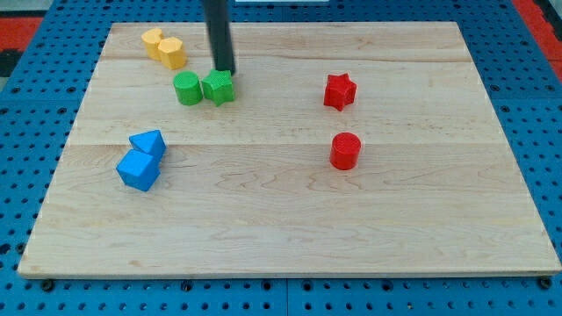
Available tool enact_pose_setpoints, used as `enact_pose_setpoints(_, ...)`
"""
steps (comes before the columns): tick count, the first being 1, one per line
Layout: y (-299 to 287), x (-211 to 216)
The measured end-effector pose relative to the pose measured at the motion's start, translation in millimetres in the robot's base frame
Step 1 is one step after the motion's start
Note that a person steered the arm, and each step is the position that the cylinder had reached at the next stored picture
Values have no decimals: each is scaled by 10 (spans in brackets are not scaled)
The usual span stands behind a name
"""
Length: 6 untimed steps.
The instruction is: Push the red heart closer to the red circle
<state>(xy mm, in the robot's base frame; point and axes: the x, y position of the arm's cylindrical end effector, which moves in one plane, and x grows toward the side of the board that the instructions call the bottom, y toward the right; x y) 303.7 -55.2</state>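
Note:
A red block with a notched, star-like outline (340, 91) lies right of the board's middle, toward the view's top. The red circle (345, 150), a short cylinder, lies just below it with a small gap between them. My tip (225, 70) is far to their left, at the top edge of a green star-like block (218, 87) and touching or almost touching it. A green circle (187, 89) sits against that green block's left side.
Two yellow blocks (166, 47) lie together at the view's top left. A blue triangle (147, 142) and a blue cube (138, 169) lie together at the left. The wooden board (290, 237) rests on a blue pegged surface.

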Motion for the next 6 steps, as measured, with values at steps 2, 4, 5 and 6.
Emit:
enact_pose_setpoints(2, 1298, 127)
enact_pose_setpoints(4, 1215, 1022)
enact_pose_setpoints(5, 1215, 983)
enact_pose_setpoints(6, 1220, 715)
